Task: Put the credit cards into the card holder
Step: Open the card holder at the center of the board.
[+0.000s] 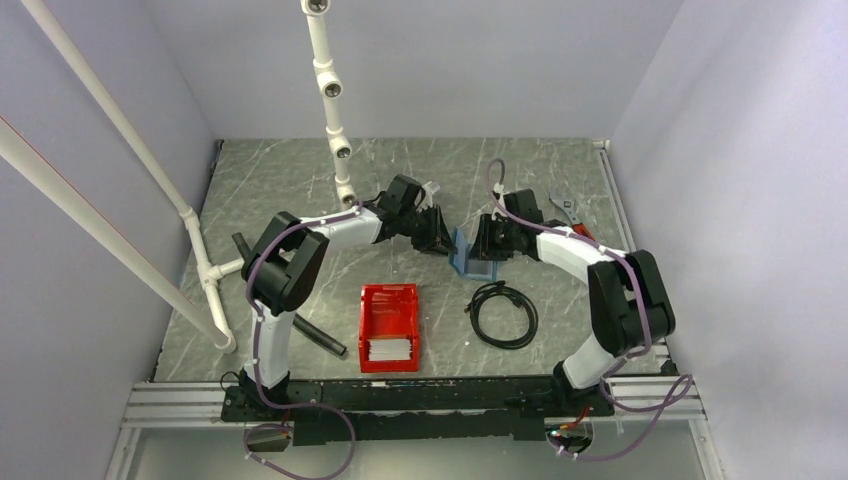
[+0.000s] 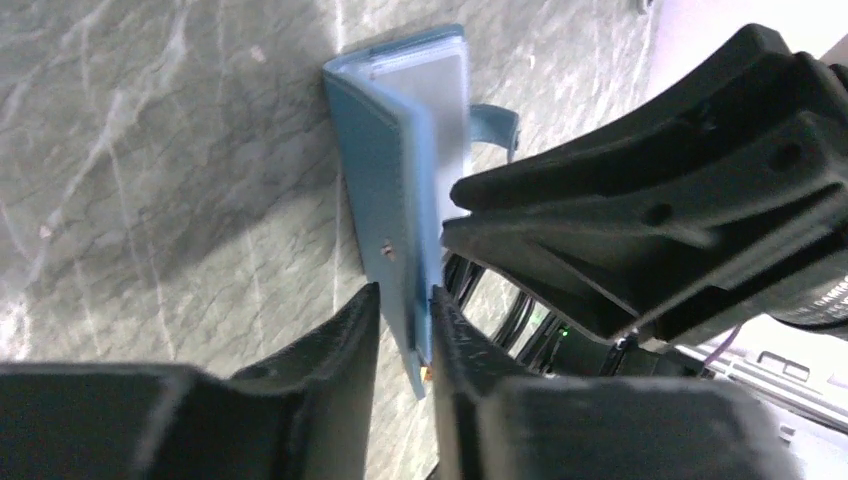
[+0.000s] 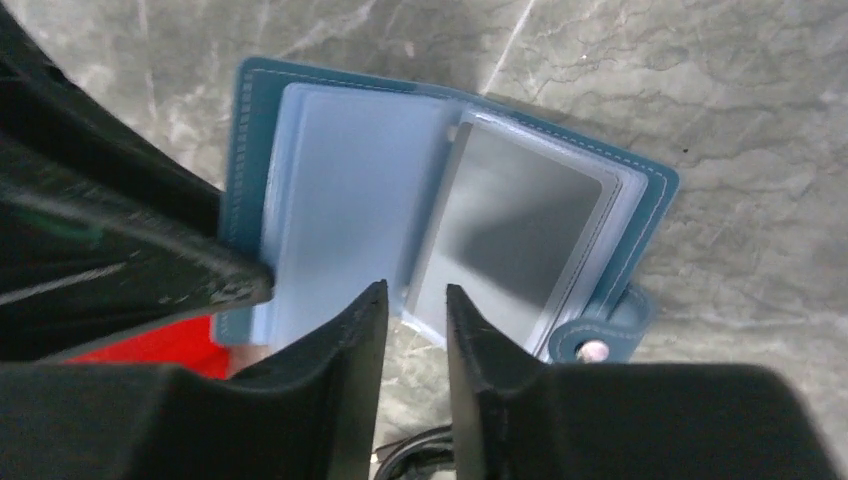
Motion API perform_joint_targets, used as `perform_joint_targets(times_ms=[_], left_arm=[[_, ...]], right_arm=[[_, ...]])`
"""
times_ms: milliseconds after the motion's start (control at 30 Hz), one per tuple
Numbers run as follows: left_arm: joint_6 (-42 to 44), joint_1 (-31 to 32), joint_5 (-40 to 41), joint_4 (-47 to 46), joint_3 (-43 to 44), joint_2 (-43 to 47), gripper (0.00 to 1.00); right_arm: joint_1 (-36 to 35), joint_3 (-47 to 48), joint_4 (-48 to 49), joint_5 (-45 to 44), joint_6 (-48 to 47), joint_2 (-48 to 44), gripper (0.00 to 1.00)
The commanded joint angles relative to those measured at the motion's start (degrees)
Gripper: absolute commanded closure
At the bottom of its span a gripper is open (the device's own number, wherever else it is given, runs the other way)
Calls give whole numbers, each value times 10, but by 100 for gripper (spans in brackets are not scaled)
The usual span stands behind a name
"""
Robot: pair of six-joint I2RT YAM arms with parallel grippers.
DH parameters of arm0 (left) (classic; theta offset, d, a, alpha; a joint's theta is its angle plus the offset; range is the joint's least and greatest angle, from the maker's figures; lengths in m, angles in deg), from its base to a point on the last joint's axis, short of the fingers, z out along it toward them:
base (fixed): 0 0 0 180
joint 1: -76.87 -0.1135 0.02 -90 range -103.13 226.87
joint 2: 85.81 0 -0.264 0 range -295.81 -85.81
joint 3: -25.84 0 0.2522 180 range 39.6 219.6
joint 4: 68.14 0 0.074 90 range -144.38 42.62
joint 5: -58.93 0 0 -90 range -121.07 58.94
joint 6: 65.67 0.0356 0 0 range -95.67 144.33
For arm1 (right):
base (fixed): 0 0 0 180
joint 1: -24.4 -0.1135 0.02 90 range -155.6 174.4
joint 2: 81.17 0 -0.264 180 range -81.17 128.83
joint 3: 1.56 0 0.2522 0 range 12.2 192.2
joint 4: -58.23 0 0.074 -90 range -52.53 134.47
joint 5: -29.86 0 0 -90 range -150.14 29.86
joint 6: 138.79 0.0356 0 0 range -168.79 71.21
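Blue holder [image 3: 330,200] part-open at mid-table, between both grippers, just past far-right corner of bin [image 1: 390,290]. left gripper [image 2: 403,295] straddles cover edge, fingers close on either side; gripping or loose, cannot tell. right gripper [image 3: 414,292] at sleeve edge, jaws narrowly apart, nothing clamped. No card sits in sleeve. White cards [image 1: 388,350] at near end of bin. Cable [image 1: 503,313] right of bin.

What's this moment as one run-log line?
left claw astride card holder cover | right claw open at its pages | credit cards in red bin
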State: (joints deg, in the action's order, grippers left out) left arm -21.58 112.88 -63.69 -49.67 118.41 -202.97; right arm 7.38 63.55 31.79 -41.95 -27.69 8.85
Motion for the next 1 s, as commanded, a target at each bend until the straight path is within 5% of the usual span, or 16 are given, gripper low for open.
perform_joint_targets(times_ms=[0,267,367,500,700,967], left_arm=[[48,-9,17,57,15,20,64],[119,-12,78,146,58,69,50],[115,4,74,142,87,63,52],[107,21,82,152,125,49,69],[91,28,72,94,107,79,66],[76,27,78,62,60,108,74]], right_arm=[[7,21,40,18,10,39,75],[20,-28,14,-62,0,30,82],[20,-20,9,-37,7,28,82],[19,-5,0,-21,7,0,81],[18,-10,84,132,40,19,70],[2,11,161,176,103,124,86]])
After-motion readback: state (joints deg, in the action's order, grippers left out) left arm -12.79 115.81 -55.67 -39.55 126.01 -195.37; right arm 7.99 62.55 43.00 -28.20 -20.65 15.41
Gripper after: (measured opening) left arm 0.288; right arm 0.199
